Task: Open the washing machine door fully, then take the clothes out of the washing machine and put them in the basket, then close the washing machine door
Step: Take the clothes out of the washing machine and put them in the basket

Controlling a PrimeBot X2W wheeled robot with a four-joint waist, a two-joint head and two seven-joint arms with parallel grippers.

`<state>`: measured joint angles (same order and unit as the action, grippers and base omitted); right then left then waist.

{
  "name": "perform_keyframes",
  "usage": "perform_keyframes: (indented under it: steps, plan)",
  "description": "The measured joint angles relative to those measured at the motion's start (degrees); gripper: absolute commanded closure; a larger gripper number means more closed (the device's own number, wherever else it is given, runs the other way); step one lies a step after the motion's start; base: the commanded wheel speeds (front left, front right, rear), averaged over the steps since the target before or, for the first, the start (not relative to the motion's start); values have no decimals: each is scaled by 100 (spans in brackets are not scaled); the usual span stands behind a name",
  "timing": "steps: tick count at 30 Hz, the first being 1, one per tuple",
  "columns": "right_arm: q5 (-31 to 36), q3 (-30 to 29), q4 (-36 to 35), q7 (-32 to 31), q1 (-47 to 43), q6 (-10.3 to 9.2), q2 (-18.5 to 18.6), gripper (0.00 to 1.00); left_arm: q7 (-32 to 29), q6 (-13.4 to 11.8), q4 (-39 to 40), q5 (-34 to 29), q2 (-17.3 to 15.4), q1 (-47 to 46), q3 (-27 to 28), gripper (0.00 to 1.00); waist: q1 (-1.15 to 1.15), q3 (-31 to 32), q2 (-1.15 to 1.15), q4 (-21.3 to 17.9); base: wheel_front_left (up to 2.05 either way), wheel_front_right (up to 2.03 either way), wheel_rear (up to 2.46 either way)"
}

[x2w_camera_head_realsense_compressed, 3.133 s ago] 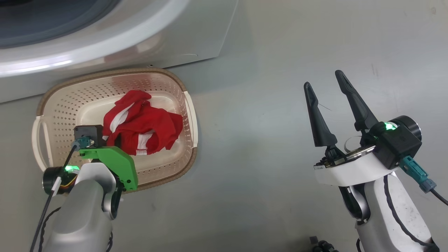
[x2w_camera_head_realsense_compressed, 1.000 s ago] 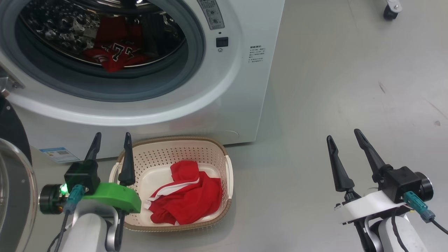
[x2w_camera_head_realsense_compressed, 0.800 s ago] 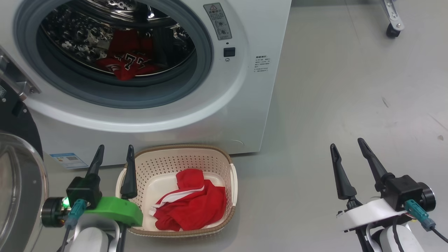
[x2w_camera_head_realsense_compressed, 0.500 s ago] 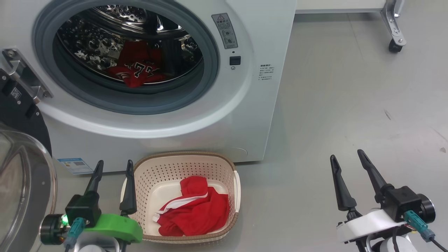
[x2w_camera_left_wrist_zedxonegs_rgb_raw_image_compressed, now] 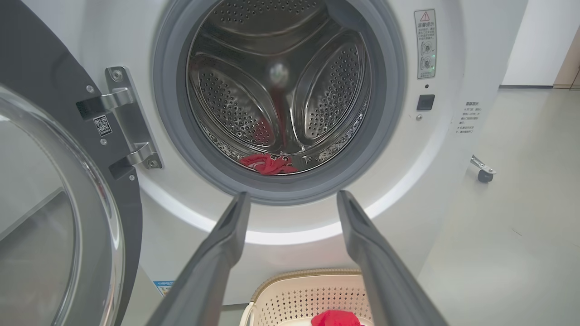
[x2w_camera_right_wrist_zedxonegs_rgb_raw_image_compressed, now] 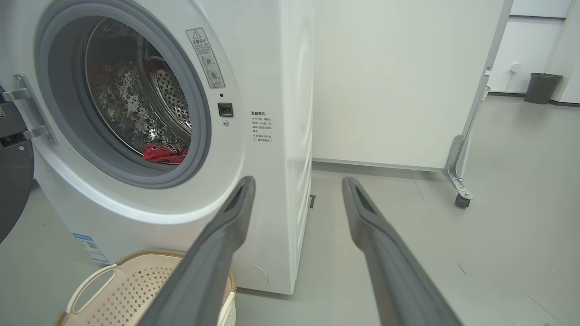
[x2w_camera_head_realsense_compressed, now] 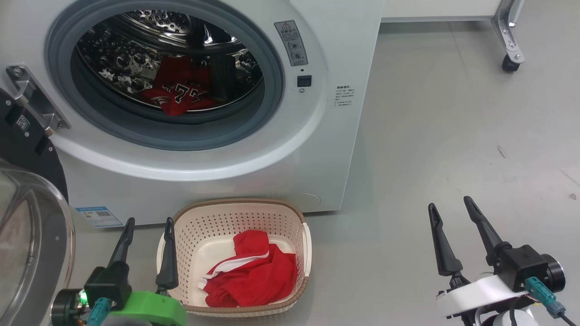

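Now | left gripper (x2w_camera_head_realsense_compressed: 150, 220), right gripper (x2w_camera_head_realsense_compressed: 448, 202): both spread, empty | numbered red jersey (x2w_camera_head_realsense_compressed: 176, 93) low in steel drum (x2w_camera_head_realsense_compressed: 118, 59); red garment (x2w_camera_head_realsense_compressed: 253, 276) in basket (x2w_camera_head_realsense_compressed: 235, 202) | clear the gasket (x2w_camera_head_realsense_compressed: 181, 136), pinch a thick fold.

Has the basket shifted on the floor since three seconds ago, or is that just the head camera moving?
No. The basket keeps its place against the washing machine front, near its lower right corner; the head camera moved, not the basket.

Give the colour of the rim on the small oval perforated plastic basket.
Brown, woven-look, on the cream perforated oval basket; clearest in the head view.
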<state>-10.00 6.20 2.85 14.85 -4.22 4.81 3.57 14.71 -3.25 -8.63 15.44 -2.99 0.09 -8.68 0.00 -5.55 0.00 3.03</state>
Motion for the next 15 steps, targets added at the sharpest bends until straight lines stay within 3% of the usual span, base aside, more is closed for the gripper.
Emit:
perform_keyframes:
  steps: [15]
  plan:
    - [1,12,-76,0,-103,0,-1,0,-1,-48,258,-80,-41,119,-21,0,0,-8,0,36,0,0,0]
